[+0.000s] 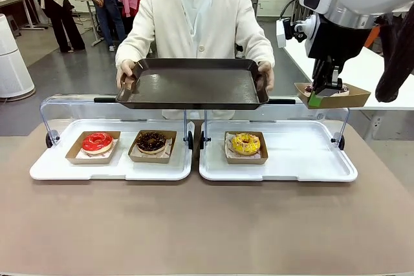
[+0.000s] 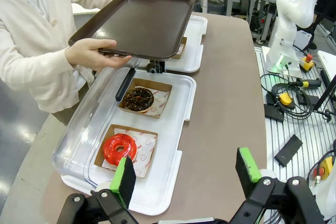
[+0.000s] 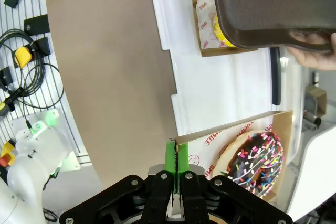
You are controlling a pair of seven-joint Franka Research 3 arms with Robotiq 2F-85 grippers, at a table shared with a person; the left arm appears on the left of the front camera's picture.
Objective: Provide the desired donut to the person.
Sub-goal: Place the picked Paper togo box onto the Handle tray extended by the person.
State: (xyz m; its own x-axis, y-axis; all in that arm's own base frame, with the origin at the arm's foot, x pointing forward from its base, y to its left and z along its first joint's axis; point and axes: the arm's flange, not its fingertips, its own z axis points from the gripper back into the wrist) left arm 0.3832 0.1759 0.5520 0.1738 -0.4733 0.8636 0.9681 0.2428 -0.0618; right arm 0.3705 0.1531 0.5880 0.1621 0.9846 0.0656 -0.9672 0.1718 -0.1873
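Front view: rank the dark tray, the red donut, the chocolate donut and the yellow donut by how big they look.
1. The dark tray, clearly largest.
2. The red donut, chocolate donut and yellow donut look about alike, so I won't rank them.

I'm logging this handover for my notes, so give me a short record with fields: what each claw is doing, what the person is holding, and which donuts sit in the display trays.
Right claw: shut on the edge of a paper box with a sprinkled donut, raised off the table
Left claw: open, empty, raised high off the table
Person: holds a dark tray with both hands
On white trays: red donut, chocolate donut, yellow donut
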